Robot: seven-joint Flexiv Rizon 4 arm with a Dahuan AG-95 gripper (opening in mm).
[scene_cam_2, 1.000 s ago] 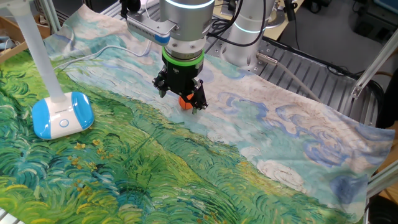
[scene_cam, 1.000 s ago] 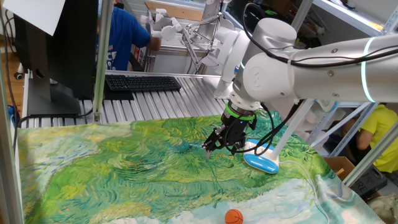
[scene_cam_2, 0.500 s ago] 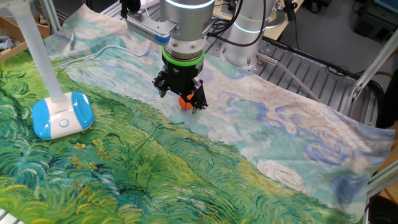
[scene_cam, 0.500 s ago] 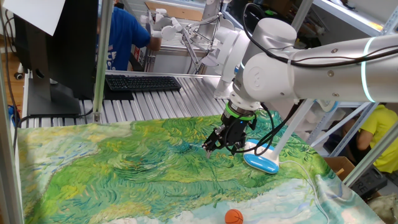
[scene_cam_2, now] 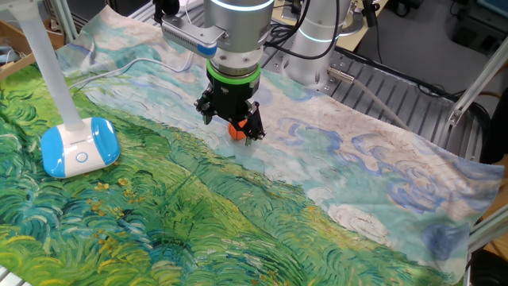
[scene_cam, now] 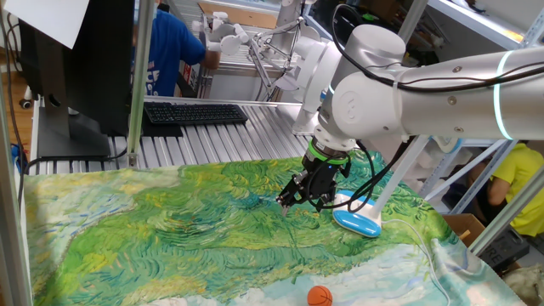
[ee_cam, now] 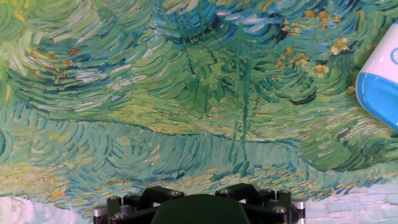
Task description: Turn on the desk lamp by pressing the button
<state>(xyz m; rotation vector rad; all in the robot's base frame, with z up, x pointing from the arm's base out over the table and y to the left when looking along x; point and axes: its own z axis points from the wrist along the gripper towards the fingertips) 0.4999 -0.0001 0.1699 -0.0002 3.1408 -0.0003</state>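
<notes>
The desk lamp's oval white base with its light blue rim lies on the painted cloth. It also shows in the other fixed view, with a small round button on top, and at the right edge of the hand view. Its thin white stem slants upward; the head is out of view. My gripper hangs well above the cloth, a short way to the side of the base and apart from it. The hand view shows the hand's dark housing and the open fingers.
A small orange ball lies on the cloth near its front edge and shows behind the gripper in the other fixed view. A white cable runs across the cloth. A keyboard and monitor stand beyond the cloth.
</notes>
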